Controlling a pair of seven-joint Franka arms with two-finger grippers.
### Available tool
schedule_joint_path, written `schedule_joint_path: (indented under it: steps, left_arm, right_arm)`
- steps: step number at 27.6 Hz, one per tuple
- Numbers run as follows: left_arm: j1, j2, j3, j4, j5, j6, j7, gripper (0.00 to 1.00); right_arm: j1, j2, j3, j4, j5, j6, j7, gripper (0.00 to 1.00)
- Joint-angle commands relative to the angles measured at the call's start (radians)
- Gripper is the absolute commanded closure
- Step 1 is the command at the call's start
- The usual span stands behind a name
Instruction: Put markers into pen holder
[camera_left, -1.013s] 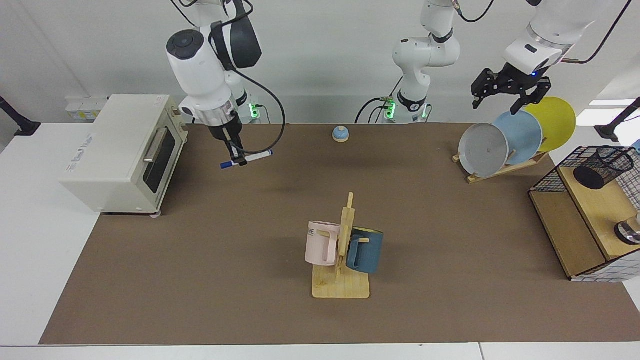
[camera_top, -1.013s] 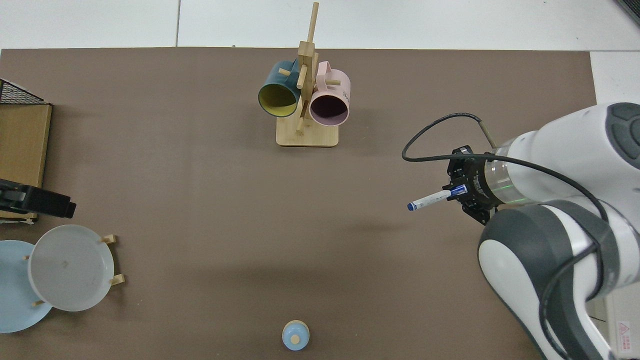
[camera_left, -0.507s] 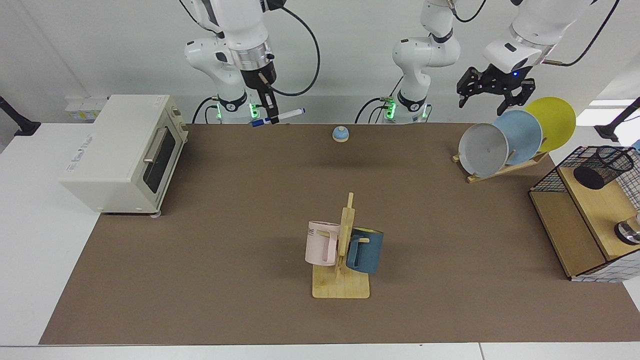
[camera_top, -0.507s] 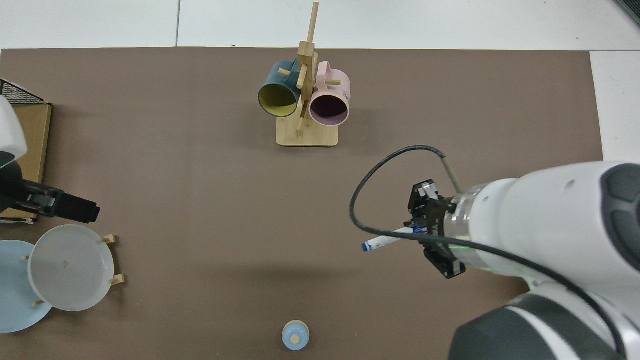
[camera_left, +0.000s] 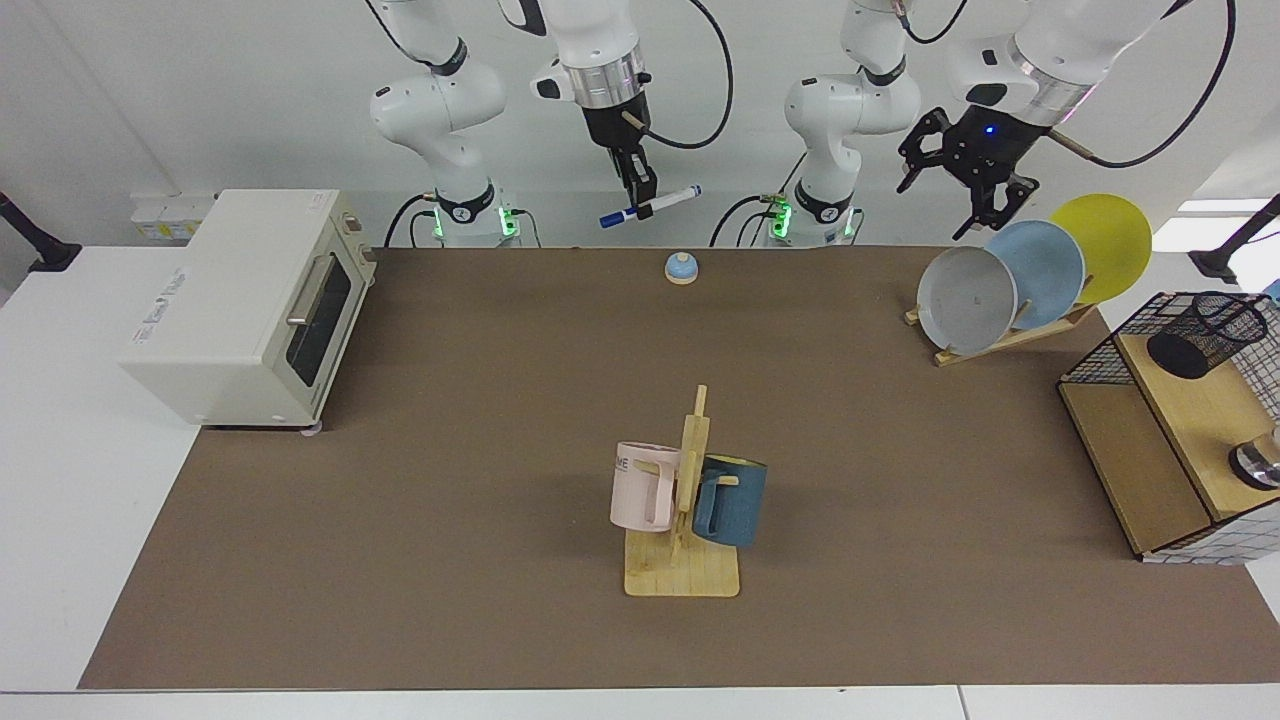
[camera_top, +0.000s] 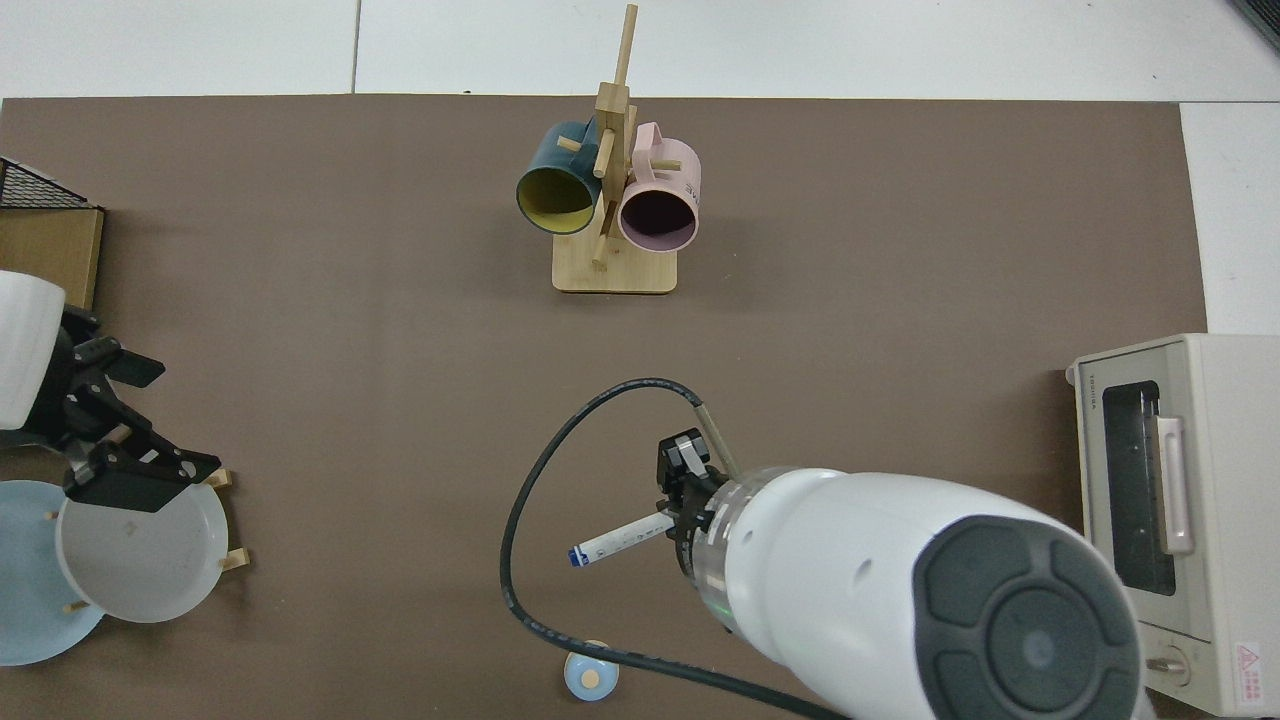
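Since the earlier frames the right claw (camera_left: 638, 205), gripping the marker (camera_left: 651, 205) mid-barrel, has swung from beside the toaster oven (camera_left: 245, 300), whose door reads TOSHIBA from above, to high over the surface's back edge near the blue bell (camera_left: 681, 267). Transport is in hand; next it must carry across to the pen holder (camera_left: 1205, 333) on the wire shelf and tip the marker upright, while the left claw (camera_left: 960, 175) hangs spread wide above the plates (camera_left: 1035, 273).

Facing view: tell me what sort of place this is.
Probably a robotics lab set up as a mock kitchen: two arms mounted behind a table with a toaster oven, a mug rack and a plate rack.
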Motion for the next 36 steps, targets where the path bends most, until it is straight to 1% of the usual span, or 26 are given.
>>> schedule_joint_path:
  steps: [1,3,6,7,10,14,19,21,26,27,30,32,33,36]
  left_arm:
    - [-0.003,-0.054,0.003,-0.087,-0.059,0.047,0.146,0.08]
    - [-0.009,-0.100,-0.005,-0.155,-0.075,0.128,0.172,0.07]
    - [-0.034,-0.172,-0.040,-0.279,-0.079,0.256,0.173,0.05]
    - [-0.037,-0.188,-0.048,-0.304,-0.079,0.283,0.173,0.04]
    - [-0.041,-0.197,-0.078,-0.325,-0.079,0.301,0.174,0.03]
    - [-0.058,-0.197,-0.112,-0.342,-0.081,0.311,0.170,0.03]
    - [-0.106,-0.202,-0.146,-0.399,-0.082,0.354,0.125,0.05]
    - [-0.112,-0.214,-0.147,-0.425,-0.088,0.391,0.119,0.10]
    - [-0.113,-0.228,-0.147,-0.462,-0.145,0.437,0.122,0.10]
    - [-0.113,-0.228,-0.147,-0.462,-0.154,0.449,0.122,0.12]
    - [-0.112,-0.228,-0.146,-0.468,-0.164,0.462,0.131,0.31]
    - [-0.113,-0.228,-0.147,-0.468,-0.167,0.466,0.131,0.34]
    - [-0.113,-0.226,-0.147,-0.470,-0.173,0.468,0.131,0.37]
    - [-0.119,-0.222,-0.150,-0.474,-0.179,0.478,0.131,0.39]
  right_arm:
    - [0.052,0.110,-0.007,0.092,-0.007,0.025,0.065,1.00]
    - [0.061,0.145,-0.006,0.139,-0.026,0.023,0.121,1.00]
    - [0.072,0.206,-0.004,0.207,-0.067,0.014,0.191,1.00]
    - [0.084,0.225,-0.004,0.225,-0.079,0.011,0.209,1.00]
    - [0.112,0.260,-0.006,0.250,-0.108,0.009,0.240,1.00]
    - [0.124,0.291,-0.007,0.274,-0.136,0.002,0.266,1.00]
    - [0.121,0.346,-0.012,0.368,-0.142,-0.057,0.280,1.00]
    - [0.119,0.360,-0.013,0.389,-0.141,-0.066,0.281,1.00]
    - [0.116,0.382,-0.013,0.425,-0.139,-0.066,0.303,1.00]
    - [0.115,0.385,-0.010,0.434,-0.136,-0.061,0.303,1.00]
    - [0.116,0.385,-0.009,0.436,-0.125,-0.046,0.304,1.00]
    - [0.116,0.385,-0.007,0.433,-0.115,-0.028,0.306,1.00]
    - [0.118,0.385,-0.009,0.431,-0.104,-0.020,0.306,1.00]
    - [0.118,0.388,-0.009,0.426,-0.082,0.008,0.313,1.00]
